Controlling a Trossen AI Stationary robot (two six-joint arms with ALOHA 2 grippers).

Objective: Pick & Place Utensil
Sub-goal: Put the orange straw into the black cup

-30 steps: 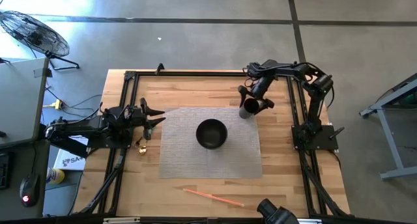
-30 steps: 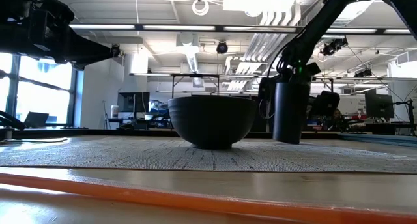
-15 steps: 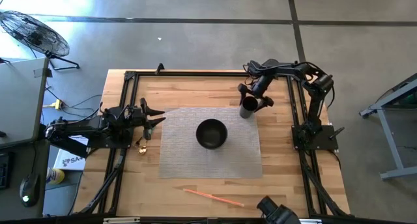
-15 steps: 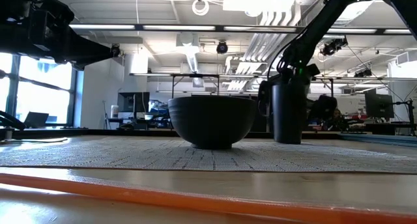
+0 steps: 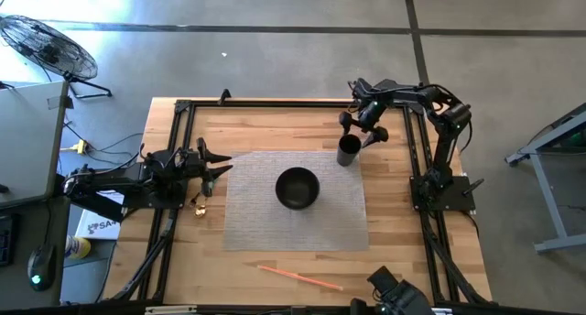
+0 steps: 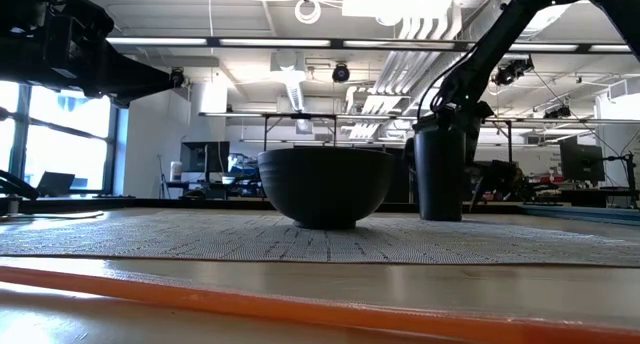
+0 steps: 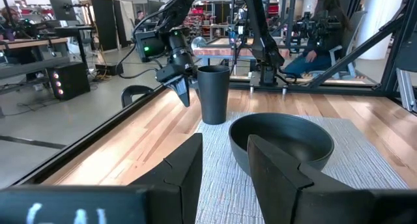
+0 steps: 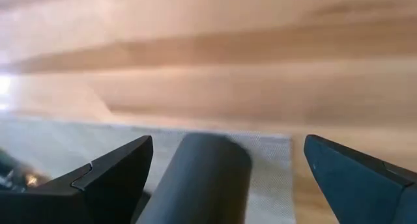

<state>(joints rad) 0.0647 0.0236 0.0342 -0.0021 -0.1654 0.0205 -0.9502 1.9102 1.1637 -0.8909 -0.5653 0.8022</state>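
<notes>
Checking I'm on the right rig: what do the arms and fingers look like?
Two matte black jointed arms. The right gripper carries a green light and loose black cables. The left gripper has broad, angular dark fingers.

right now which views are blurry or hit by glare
Right wrist view: smeared, the dark cup and table soft. Low view: the orange utensil blurs in the foreground, windows glow behind. High view: sharp, evenly lit.

Bowl (image 5: pixel 298 188) mid-mat (image 5: pixel 247 225), cup (image 5: pixel 348 151) at mat's far-right corner.
</notes>
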